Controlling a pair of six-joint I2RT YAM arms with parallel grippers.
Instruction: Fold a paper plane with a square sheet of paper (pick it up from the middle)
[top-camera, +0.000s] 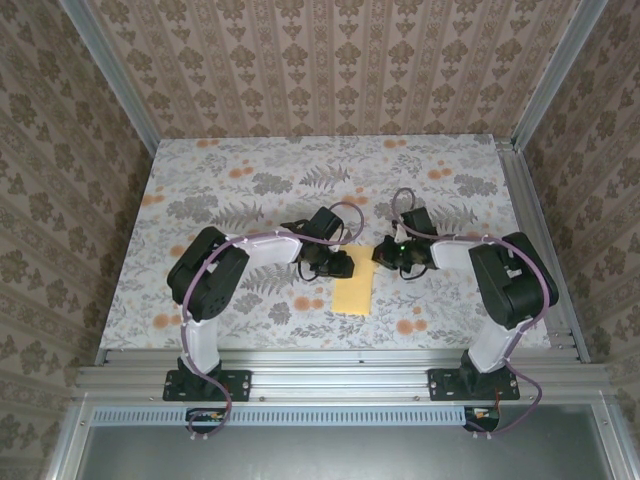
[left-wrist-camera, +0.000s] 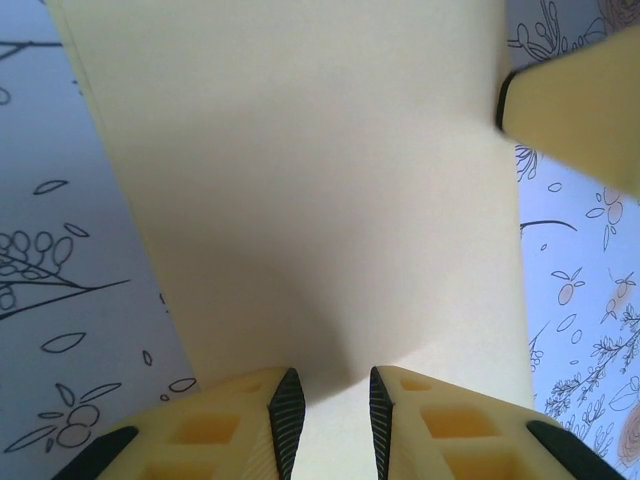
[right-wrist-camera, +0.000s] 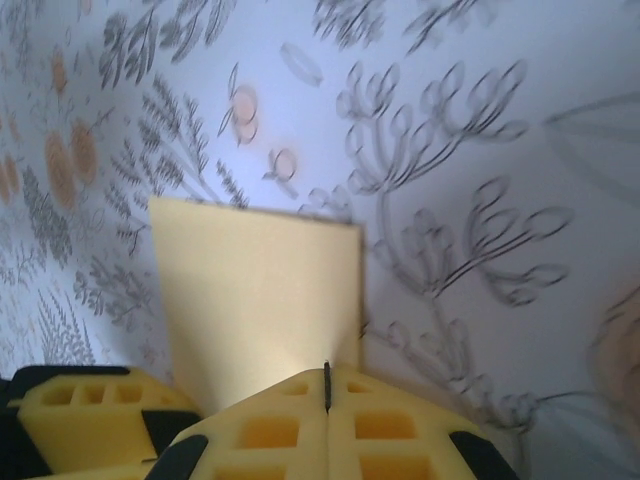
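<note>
The pale-yellow sheet of paper (top-camera: 352, 297) lies on the flowered cloth (top-camera: 250, 180) near the front middle of the table, between the two arms. From above it looks taller than it is wide.

The left gripper (top-camera: 340, 265) hangs over the sheet's far left corner and hides that part from above. In its own wrist view, the left gripper (left-wrist-camera: 328, 400) has its jaws a narrow way apart, and the paper (left-wrist-camera: 320, 200) shows in the gap. They may be touching the sheet, but the close view does not show this clearly.

The right gripper (top-camera: 385, 255) sits at the sheet's far right corner, near the left one. Its jaws (right-wrist-camera: 327, 378) are closed on the edge of the paper, and the rest of it lies just ahead of them. One of its fingers (left-wrist-camera: 580, 110) juts in at the sheet's edge. Patterned walls (top-camera: 330, 70) close in the table.
</note>
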